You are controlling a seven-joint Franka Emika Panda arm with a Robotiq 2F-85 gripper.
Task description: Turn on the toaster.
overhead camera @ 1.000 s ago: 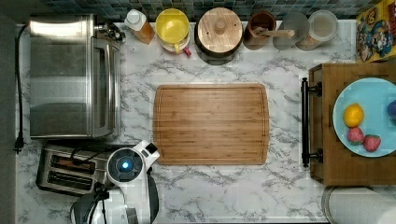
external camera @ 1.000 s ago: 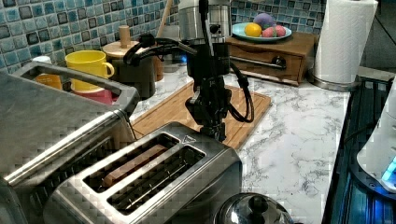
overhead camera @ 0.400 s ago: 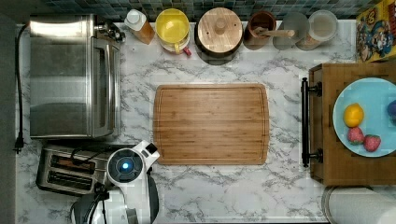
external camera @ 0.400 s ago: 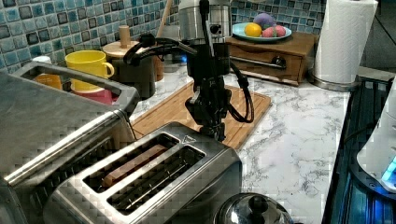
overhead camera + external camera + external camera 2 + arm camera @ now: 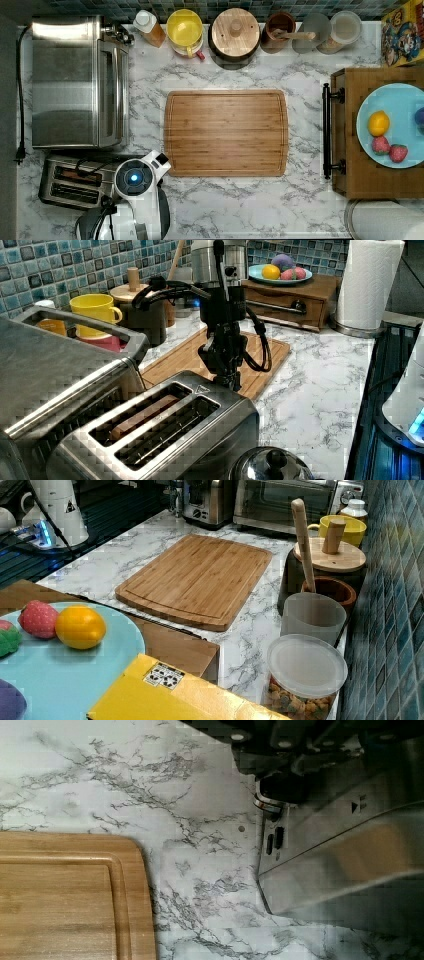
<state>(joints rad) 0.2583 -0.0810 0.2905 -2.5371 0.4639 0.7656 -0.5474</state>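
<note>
We see a small rectangular brushed-steel toaster (image 5: 165, 435) with two long top slots lying on the white grey-veined marble table (image 5: 250, 200), just beside a much larger boxy steel toaster oven (image 5: 75, 82) with a bar handle along its door. In the top view it sits at the lower left, in front of the oven. A smooth rectangular bamboo cutting board (image 5: 226, 132) with rounded corners and a routed groove lies flat mid-table. Along the tiled wall stand a yellow ceramic mug (image 5: 185, 27) and a dark round canister with a knobbed wooden lid (image 5: 235, 32). Against the frames from a second ago, we find nothing shifted: arm, toaster and board sit as they did. The black jaws (image 5: 227, 377) hang point-down at the toaster's end nearest the board, at its top edge; in the wrist view a round black knob (image 5: 280, 790) on that steel end face lies directly under the dark finger mounts. The jaws are almost pressed together.
</note>
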